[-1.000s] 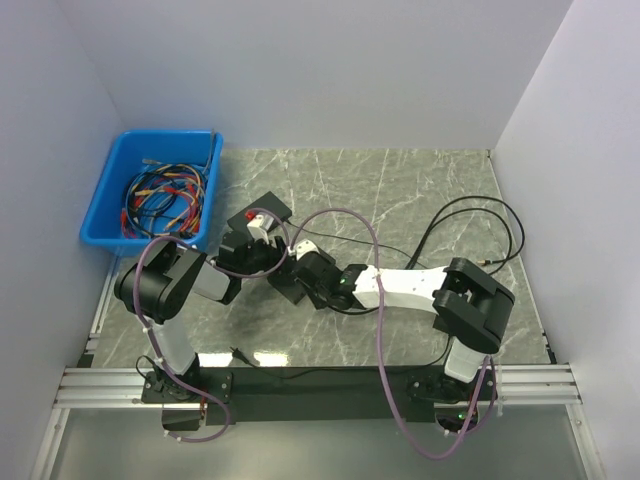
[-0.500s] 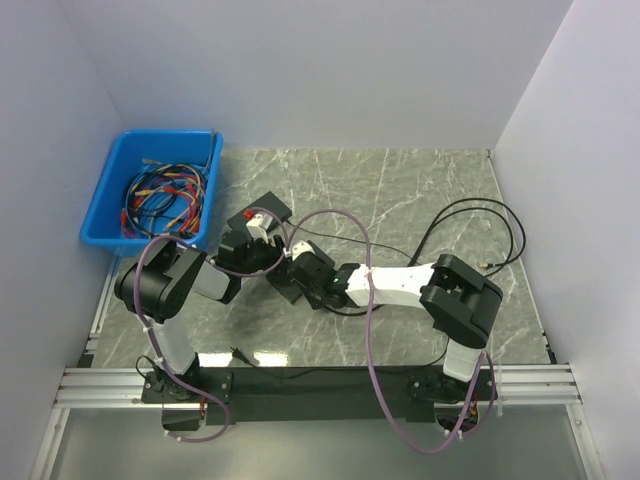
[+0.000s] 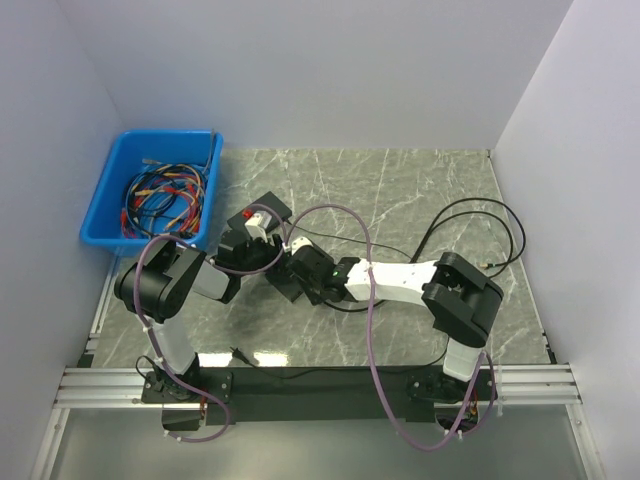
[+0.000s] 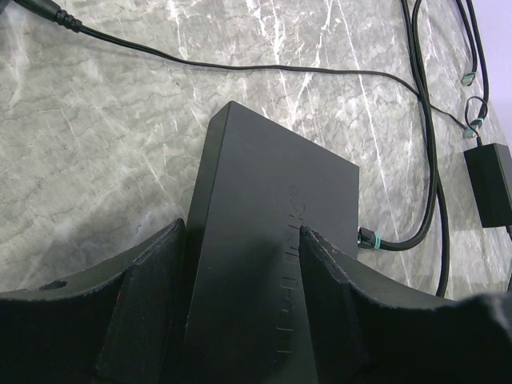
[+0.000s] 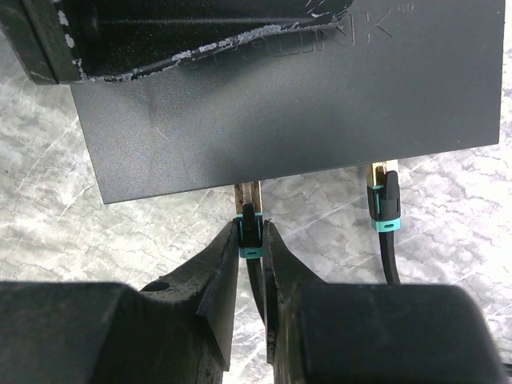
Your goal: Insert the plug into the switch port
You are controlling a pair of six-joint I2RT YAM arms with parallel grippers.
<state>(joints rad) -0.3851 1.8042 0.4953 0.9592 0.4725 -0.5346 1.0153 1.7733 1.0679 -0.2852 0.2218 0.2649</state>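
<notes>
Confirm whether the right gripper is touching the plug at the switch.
Touching. The right wrist view shows the right gripper with its fingers pressed against both sides of the plug, no gap, the plug's tip at the switch edge.

The switch is a flat, matte-black box lying flat on the marbled table, clasped across its width by the left pincer. The plug, black with a teal collar, is pinched in the right pincer, its pale tip meeting the switch's port edge. A second plug sits seated in that edge alongside.
</notes>
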